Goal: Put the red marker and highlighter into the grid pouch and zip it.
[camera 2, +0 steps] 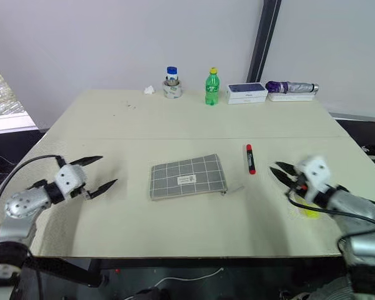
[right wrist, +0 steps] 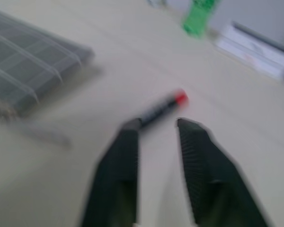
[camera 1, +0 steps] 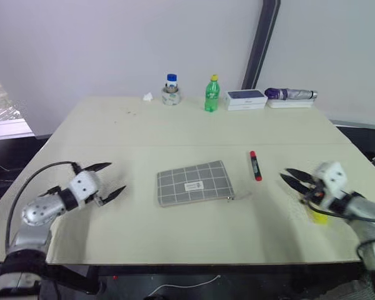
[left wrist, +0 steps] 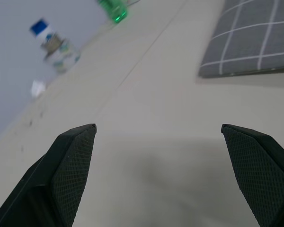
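Grid pouch [camera 1: 195,182] beside red marker [camera 1: 255,165]

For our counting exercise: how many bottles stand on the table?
2. A clear bottle with a blue cap and a green bottle with a yellow cap, both upright near the far edge. None seems hidden.

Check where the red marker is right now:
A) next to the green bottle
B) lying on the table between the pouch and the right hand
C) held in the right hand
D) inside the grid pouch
B: the red marker lies flat on the table, apart from the grid pouch and ahead of the right hand, which grips nothing.
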Tool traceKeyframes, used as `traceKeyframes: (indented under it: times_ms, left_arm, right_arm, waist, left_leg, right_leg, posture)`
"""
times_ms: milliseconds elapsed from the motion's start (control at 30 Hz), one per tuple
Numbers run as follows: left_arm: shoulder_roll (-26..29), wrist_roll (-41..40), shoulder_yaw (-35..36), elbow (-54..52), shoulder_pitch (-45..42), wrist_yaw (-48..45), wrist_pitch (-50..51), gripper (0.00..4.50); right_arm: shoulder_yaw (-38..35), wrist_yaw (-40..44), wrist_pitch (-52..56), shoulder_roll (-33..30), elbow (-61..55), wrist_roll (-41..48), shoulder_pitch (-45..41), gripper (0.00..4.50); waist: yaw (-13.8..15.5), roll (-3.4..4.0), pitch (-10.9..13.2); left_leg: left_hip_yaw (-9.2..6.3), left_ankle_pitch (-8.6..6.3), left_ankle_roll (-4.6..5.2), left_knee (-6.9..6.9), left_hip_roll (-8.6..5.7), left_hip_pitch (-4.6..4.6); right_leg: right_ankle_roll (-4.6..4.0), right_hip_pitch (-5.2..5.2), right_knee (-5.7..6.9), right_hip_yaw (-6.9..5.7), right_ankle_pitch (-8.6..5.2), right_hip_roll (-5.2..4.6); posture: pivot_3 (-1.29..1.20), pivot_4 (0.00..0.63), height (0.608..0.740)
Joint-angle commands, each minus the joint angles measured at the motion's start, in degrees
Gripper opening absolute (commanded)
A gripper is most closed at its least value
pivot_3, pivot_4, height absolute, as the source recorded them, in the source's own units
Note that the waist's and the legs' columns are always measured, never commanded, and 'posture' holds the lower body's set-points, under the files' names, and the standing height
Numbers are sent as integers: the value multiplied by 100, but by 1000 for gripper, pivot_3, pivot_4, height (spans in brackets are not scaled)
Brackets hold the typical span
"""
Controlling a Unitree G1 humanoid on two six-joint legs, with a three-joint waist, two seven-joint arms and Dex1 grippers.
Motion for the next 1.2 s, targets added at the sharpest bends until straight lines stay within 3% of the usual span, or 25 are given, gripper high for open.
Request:
traceKeyframes:
  times_ms: [33, 367, 867, 1200]
  left_arm:
    - [52, 588, -443, 616, -492, 40, -960, 4500]
    - [-8, 1996, -1617, 1860, -1288, 706, -2882, 4500]
    - [-628, 3684, -2703, 2622, -2065, 2458, -3344, 4500]
    - [-1018, 3766, -3070, 2830, -2331, 2782, -3447, 4500]
  right_arm:
    - [532, -400, -220, 188, 196, -689, -477, 18]
    - [1483, -1299, -591, 733, 912, -1933, -983, 18]
    - [1897, -1531, -880, 895, 1328, -2470, -1123, 18]
    - [1885, -1521, -952, 914, 1323, -2478, -1088, 18]
  waist:
    - [5, 0, 0]
    - [0, 0, 0]
    - [101, 2, -1]
    - [141, 1, -2]
  left_leg:
    - [1, 0, 0, 1, -2, -5]
    - [17, 2, 0, 1, -2, -19]
    - [13, 3, 1, 12, -5, -11]
    - [11, 3, 1, 17, -7, -11]
  right_leg:
    - [0, -6, 2, 0, 0, 0]
    - [1, -37, 15, 9, 0, 2]
    - [4, -22, 20, 6, 1, 2]
    - [5, -15, 19, 4, 2, 2]
  posture:
    - [0, 150, 740]
    - [0, 150, 740]
    - [0, 150, 740]
    - [0, 150, 740]
